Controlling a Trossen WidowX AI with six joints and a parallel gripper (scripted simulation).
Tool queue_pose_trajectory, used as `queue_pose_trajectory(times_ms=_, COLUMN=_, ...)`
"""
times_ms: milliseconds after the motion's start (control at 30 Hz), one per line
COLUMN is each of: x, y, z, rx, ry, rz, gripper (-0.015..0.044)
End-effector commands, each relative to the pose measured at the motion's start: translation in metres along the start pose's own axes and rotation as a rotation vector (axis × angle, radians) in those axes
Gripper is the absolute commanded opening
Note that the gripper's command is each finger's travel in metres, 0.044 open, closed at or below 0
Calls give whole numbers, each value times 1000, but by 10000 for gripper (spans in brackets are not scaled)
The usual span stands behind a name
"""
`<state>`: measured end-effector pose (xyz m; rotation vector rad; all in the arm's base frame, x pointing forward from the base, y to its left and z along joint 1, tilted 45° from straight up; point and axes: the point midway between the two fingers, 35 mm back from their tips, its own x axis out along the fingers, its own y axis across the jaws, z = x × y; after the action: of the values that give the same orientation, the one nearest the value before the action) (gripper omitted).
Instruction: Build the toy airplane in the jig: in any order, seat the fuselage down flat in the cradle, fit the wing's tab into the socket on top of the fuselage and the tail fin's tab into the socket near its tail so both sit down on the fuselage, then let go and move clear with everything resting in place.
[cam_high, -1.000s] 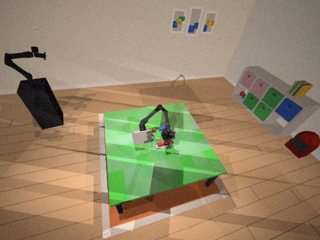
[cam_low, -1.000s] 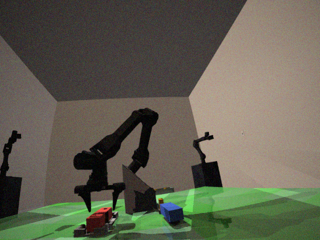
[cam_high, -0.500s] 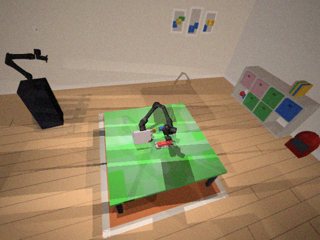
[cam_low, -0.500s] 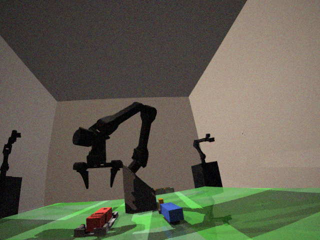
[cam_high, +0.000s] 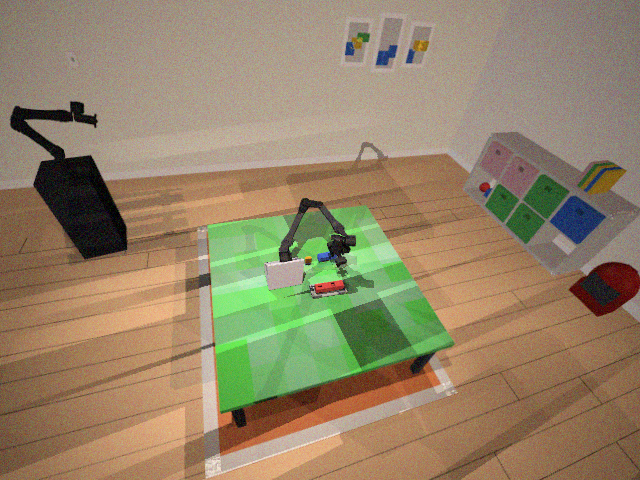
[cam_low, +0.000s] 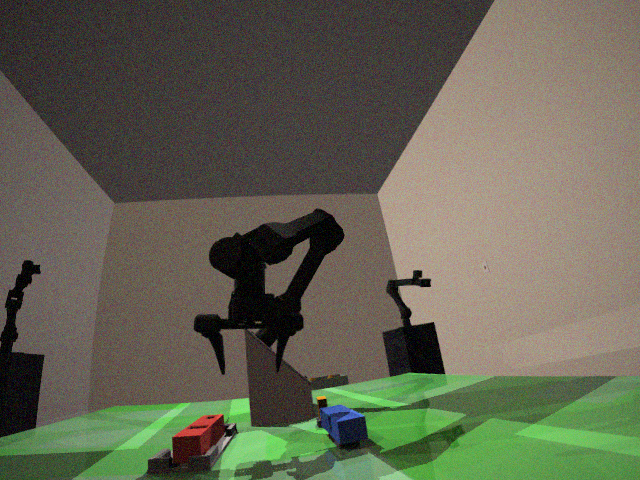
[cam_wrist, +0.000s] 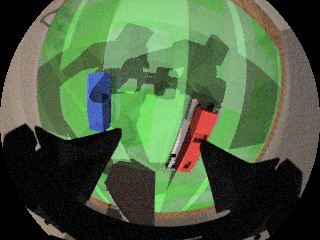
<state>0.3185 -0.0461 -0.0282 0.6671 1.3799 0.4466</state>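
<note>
The red fuselage (cam_high: 329, 286) (cam_low: 190, 445) (cam_wrist: 192, 150) lies lengthwise in the grey cradle (cam_high: 330, 295) (cam_low: 160, 461) (cam_wrist: 183, 131) and looks level. Its top sockets show dark and empty. The blue wing (cam_high: 324, 256) (cam_low: 347, 426) (cam_wrist: 99, 118) lies on the table apart from the cradle. The small orange tail fin (cam_high: 308, 259) (cam_low: 321, 400) stands behind the wing in the exterior view; I cannot make it out in the wrist view. My gripper (cam_high: 341, 264) (cam_low: 250, 372) (cam_wrist: 162, 139) is wide open and empty, above the table between wing and cradle, clear of both.
An upright pale panel (cam_high: 284, 274) (cam_low: 279, 395) (cam_wrist: 132, 187) stands near the arm's base, beside the cradle and tail fin. Another black arm on a dark pedestal (cam_high: 80, 206) (cam_low: 413, 348) stands away from the table. A storage shelf (cam_high: 560, 173) is by the right wall.
</note>
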Motion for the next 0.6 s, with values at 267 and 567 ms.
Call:
queue_pose_trajectory(times_ms=267, x=1, y=144, z=11, rx=-5, ry=3, rz=58, gripper=440)
queue_pose_trajectory(times_ms=567, x=43, y=147, z=10, rx=-5, ry=3, rz=60, gripper=440)
